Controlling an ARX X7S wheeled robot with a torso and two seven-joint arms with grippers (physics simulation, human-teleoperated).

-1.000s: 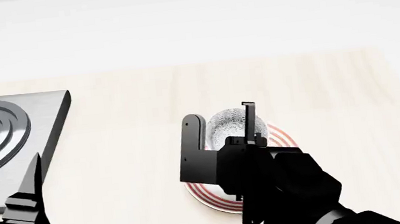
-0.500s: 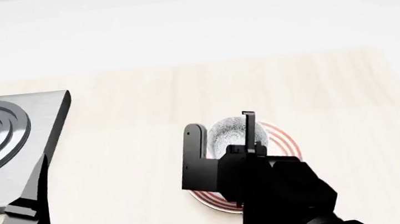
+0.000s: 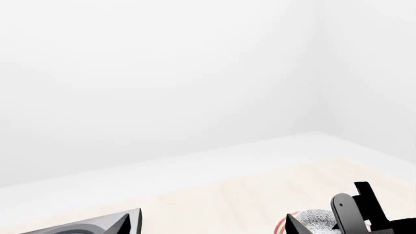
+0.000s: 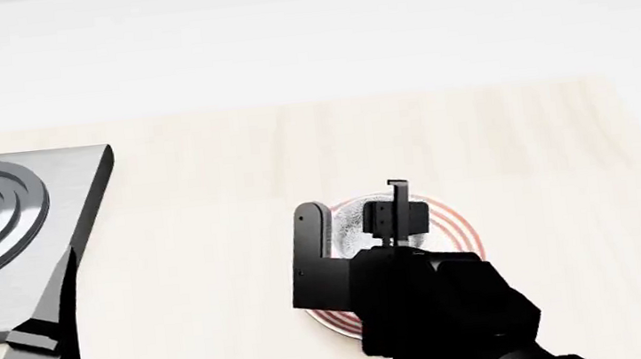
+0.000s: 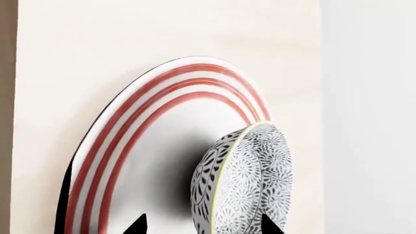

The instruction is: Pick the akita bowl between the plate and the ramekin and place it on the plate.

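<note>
The akita bowl [image 4: 355,216], speckled grey and white, hangs tilted just above the plate [image 4: 459,223], a white disc with red rings. My right gripper [image 4: 355,203] is shut on it from above. In the right wrist view the bowl [image 5: 254,180] lies between the two dark fingertips [image 5: 138,226], one outside its wall and one over its pale inside, and its shadow falls on the plate [image 5: 130,146]. My left gripper [image 3: 211,222] stands open and empty at the lower left, far from the plate. The ramekin is partly in view at the bottom edge of the head view.
A grey cooktop [image 4: 14,212] with raised concentric rings sits at the table's left, close to my left arm. The wooden tabletop [image 4: 531,139] ends at a right edge near the plate and at a far edge against a white background.
My right gripper has come down towards me with the bowl, bringing it from the plate's far rim to over the plate's far part. The left arm has shifted slightly.
</note>
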